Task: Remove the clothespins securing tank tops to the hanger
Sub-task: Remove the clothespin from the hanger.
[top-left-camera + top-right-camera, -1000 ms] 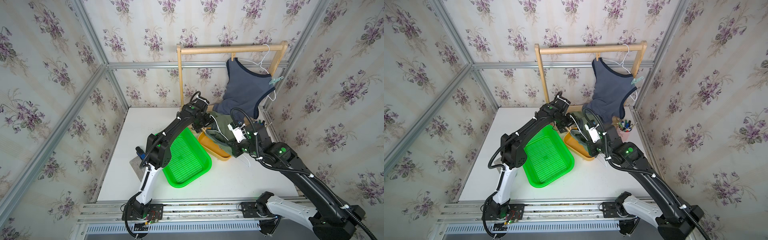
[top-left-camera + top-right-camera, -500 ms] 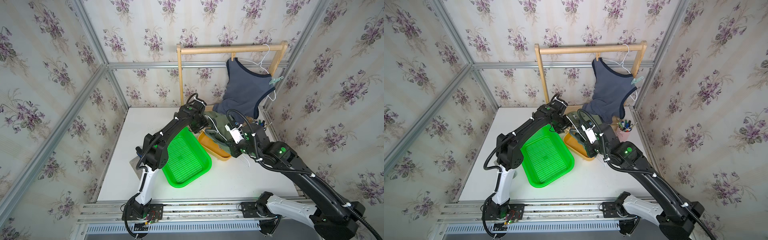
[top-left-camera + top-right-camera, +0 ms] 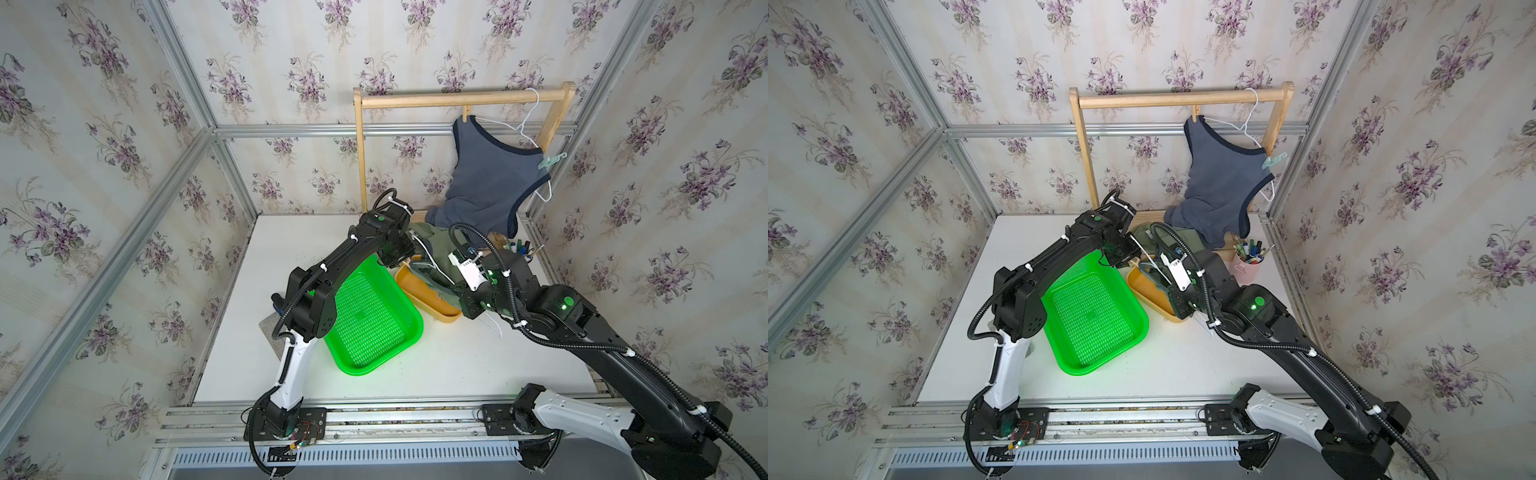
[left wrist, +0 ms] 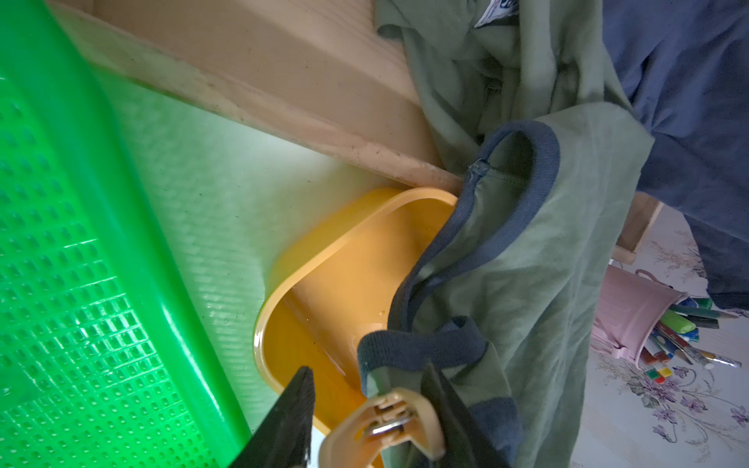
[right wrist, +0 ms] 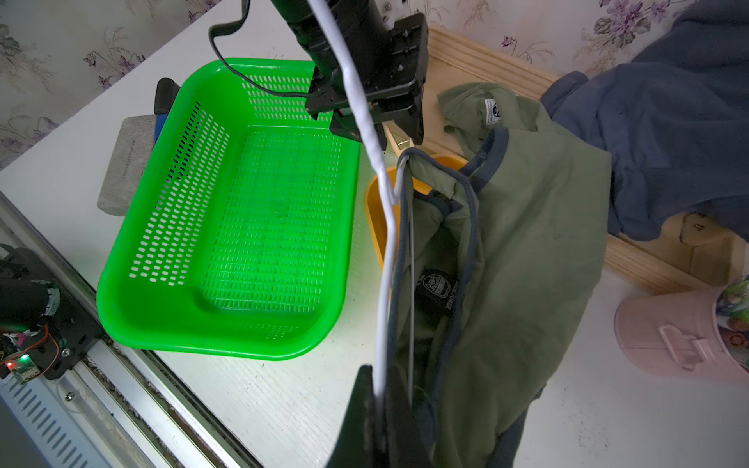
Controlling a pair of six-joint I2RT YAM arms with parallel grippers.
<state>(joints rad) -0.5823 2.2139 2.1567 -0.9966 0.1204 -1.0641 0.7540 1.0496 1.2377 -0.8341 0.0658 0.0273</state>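
Observation:
An olive green tank top (image 5: 527,243) hangs crumpled from a white wire hanger (image 5: 385,243) over the yellow tray. My right gripper (image 5: 381,401) is shut on that hanger's wire. A tan wooden clothespin (image 4: 385,417) pins the top's navy strap. My left gripper (image 4: 369,405) is open around this pin, one finger against it, the other a sliver off. The slate blue tank top (image 3: 490,183) hangs from a second white hanger (image 3: 528,120) on the wooden rail. A mint-green clothespin (image 3: 550,160) and a wooden one (image 3: 466,112) hold it there.
A green perforated basket (image 3: 374,316) lies front left of the yellow tray (image 3: 428,297). The wooden rack (image 3: 457,99) stands at the back, its base board behind the tray. A pink cup of pens (image 3: 1246,266) is at the right. A grey block (image 5: 125,162) lies beside the basket.
My left gripper has shifted slightly, still at the strap's clothespin. The right arm has shifted slightly, still holding the hanger.

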